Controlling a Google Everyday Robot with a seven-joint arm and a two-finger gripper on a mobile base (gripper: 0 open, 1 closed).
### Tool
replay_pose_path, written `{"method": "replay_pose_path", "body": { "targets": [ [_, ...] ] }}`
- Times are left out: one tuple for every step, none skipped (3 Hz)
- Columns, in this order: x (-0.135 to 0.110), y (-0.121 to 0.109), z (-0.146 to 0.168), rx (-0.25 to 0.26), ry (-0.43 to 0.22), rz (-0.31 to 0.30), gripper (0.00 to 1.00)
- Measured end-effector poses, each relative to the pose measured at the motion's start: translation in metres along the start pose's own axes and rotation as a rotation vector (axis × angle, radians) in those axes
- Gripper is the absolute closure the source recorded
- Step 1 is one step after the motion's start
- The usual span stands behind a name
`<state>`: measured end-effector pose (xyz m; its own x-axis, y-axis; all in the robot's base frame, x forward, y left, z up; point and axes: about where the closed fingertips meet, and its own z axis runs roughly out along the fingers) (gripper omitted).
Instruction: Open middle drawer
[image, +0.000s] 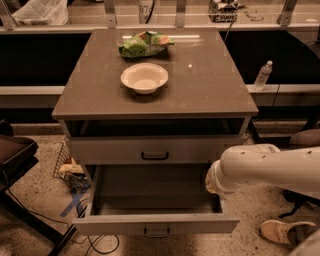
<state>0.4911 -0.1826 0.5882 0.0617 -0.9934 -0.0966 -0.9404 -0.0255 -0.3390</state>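
The middle drawer (156, 224) is pulled far out of the cabinet, with its pale front and small dark handle toward me and its inside bare. Above it the taller-fronted drawer (155, 150) is closed. The lowest drawer is hidden beneath the open one. My white arm (270, 167) reaches in from the right. My gripper (214, 182) is at the arm's end, by the right side wall of the open drawer, mostly hidden by the arm.
A white bowl (144, 77) and a green bag (145, 44) lie on the cabinet top (210, 85). A water bottle (263, 75) stands at the right. A wire basket with clutter (70, 167) and cables are on the floor at the left, a dark chair (15, 155) at far left, and a shoe (287, 232) at bottom right.
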Motion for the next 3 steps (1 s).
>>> {"method": "replay_pose_path", "body": {
  "targets": [
    [0.0, 0.0, 0.0, 0.0, 0.0, -0.001, 1.0],
    [-0.001, 0.008, 0.017, -0.022, 0.004, 0.004, 1.0],
    [0.0, 0.013, 0.061, -0.052, -0.002, 0.005, 1.0]
  ]
}}
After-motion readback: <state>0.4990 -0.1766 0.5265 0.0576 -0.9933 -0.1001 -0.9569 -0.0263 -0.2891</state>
